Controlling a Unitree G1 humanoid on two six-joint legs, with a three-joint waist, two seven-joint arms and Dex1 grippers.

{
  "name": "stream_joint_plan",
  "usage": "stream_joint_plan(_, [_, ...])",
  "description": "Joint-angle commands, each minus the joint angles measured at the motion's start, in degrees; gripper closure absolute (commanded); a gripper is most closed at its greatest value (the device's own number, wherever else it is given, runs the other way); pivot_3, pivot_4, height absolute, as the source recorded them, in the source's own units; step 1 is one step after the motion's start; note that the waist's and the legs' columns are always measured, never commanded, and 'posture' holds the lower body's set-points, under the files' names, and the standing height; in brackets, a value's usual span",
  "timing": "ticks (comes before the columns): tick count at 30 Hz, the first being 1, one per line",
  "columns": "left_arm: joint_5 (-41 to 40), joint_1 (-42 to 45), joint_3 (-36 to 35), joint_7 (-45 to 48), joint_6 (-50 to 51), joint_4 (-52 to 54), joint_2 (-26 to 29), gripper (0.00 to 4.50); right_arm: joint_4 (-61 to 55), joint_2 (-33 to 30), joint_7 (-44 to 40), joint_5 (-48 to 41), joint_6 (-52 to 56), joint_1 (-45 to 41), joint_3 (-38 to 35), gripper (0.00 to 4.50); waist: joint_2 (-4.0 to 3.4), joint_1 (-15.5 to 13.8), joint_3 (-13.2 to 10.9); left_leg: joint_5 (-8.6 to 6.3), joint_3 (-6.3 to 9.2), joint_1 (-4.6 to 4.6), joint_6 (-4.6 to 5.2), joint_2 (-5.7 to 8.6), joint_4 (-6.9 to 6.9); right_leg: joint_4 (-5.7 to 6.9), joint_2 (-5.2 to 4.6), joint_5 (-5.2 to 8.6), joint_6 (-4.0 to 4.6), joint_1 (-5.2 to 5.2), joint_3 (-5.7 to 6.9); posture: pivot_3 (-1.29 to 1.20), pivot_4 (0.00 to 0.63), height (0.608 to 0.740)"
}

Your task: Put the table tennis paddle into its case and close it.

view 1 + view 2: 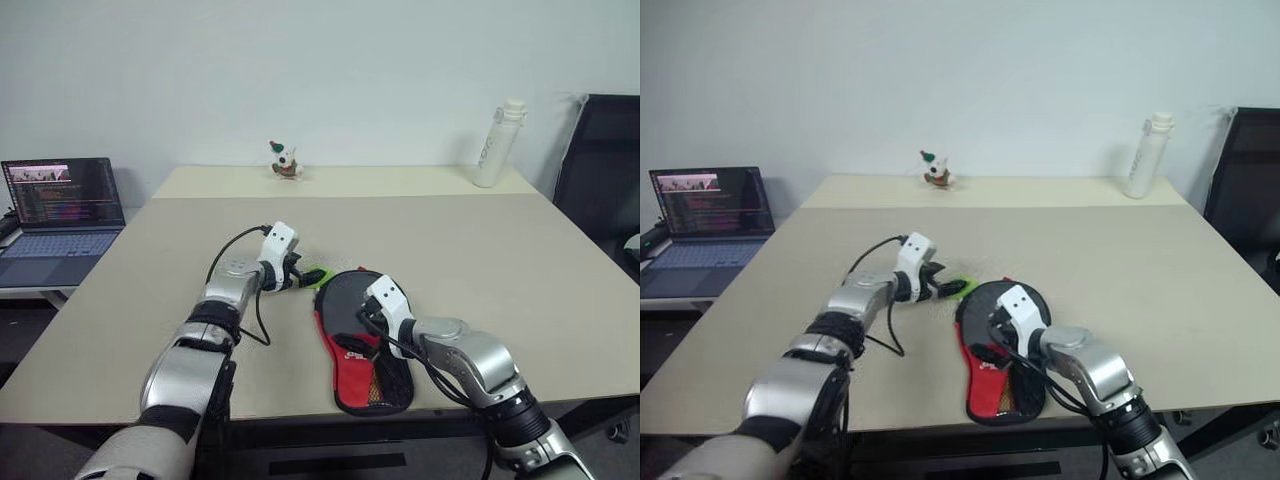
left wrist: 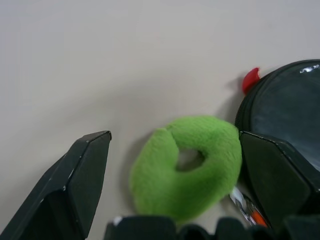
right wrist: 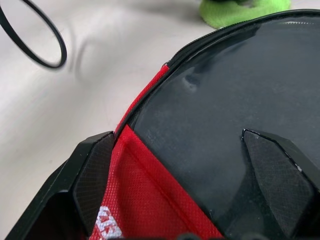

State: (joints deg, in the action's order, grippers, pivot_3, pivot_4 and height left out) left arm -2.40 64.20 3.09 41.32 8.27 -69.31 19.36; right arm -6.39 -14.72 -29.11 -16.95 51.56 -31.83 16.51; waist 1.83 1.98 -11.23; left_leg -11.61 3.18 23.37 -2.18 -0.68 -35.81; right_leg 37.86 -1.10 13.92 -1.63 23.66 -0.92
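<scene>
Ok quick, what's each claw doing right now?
Left claw: open, holding nothing, straddling the green plush ring.
Right claw: open, holding nothing, over the table tennis paddle in the case.

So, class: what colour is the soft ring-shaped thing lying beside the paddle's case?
Bright green; the soft ring shows best in the left wrist view.

Surface [image 1: 480, 260]: matt beige, smooth, faint fine grain. Case front panel: black plastic, smooth, dull sheen, slightly dusty. Case [image 3: 150, 200]: red woven mesh cloth, black fabric edge, zip teeth along rim. Green ring [image 2: 187, 165]: fuzzy plush cloth, soft nap. Left hand [image 2: 175, 195] fingers [image 2: 75, 185]: black hard plastic, matt, sharp-edged. Right hand [image 3: 192, 190] fingers [image 3: 280, 185]: black plastic, finely textured pads. Bottle [image 1: 497, 145]: white plastic, semi-gloss.
</scene>
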Motion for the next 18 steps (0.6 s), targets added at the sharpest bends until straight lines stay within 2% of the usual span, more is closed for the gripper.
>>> stream_joint_plan(1, [1.48, 1.98, -1.16, -2.83, -0.06, -4.38, -0.97, 0.03, -2.56, 0.43, 1.07, 0.33, -0.02, 0.59, -0.96, 0.00, 0.00, 0.00, 0.00, 0.00, 0.01, 0.00, 0.00, 0.00, 0.00, 0.01, 0.00, 0.00, 0.00, 0.01, 0.01, 0.00, 0.150, 0.740])
stream_joint_plan(5, [2.55, 1.72, -1.65, -3.28, 0.60, -5.85, -1.73, 0.03, -2.92, 0.11, 1.89, 0.53, 0.06, 1.03, -1.39, 0.00, 0.01, -0.11, 0.00, 0.00, 0.03, 0.00, 0.00, 0.01, -0.03, 0.07, 0.00, 0.00, 0.00, 0.01, 0.01, 0.00, 0.150, 0.740])
stream_joint_plan(8, [2.35, 0.79, -2.62, -4.45, 1.21, -6.22, -2.07, 0.59, -3.16, 0.13, 2.54, 0.58, -0.07, 1.25, -1.71, 0.00, 0.02, -0.12, 0.01, 0.00, 0.03, -0.01, -0.01, 0.01, -0.05, 0.08, -0.01, -0.01, -0.01, -0.01, 0.01, 0.00, 0.150, 0.740])
stream_joint_plan(18, [1.24, -1.37, -5.70, -3.94, 1.71, -5.26, -2.68, 4.08, -0.26, 1.77, 5.40, 3.65, -5.51, -0.62, -2.73, 0.00, 0.02, 0.05, 0.02, 0.01, 0.00, -0.23, -0.01, 0.00, -0.05, 0.13, 0.00, -0.01, -0.02, -0.16, -0.02, 0.00, 0.150, 0.740])
